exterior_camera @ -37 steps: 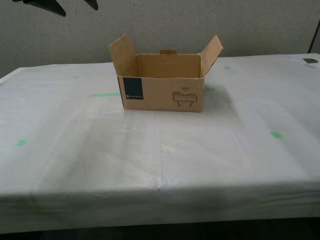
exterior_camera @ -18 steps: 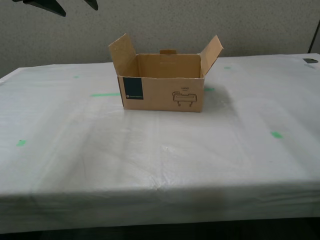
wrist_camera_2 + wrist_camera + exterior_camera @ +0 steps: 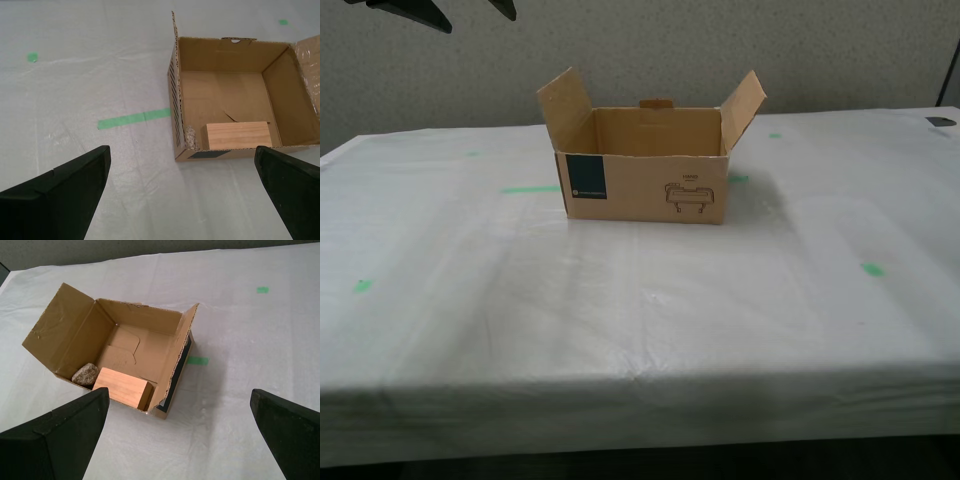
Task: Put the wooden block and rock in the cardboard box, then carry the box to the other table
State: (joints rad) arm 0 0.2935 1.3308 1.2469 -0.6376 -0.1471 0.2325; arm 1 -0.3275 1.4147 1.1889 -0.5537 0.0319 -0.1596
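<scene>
The cardboard box (image 3: 645,186) stands open on the other table (image 3: 640,320), whose white sheet is wrinkled, with its side flaps up. Inside lie the wooden block (image 3: 122,387) and the rock (image 3: 85,374), side by side against one wall. In the second wrist view the wooden block (image 3: 236,135) shows, and the rock (image 3: 191,136) is only a speck in the box's (image 3: 225,95) corner. My first gripper (image 3: 175,435) is open above the sheet, apart from the box (image 3: 135,355). My second gripper (image 3: 180,200) is open too, holding nothing, a short way off the box.
Green tape marks (image 3: 530,189) (image 3: 872,269) (image 3: 362,285) dot the sheet. Dark arm parts (image 3: 410,12) poke in at the exterior view's upper left. A small dark object (image 3: 940,121) lies at the table's far edge on the exterior view's right. A grey wall stands behind.
</scene>
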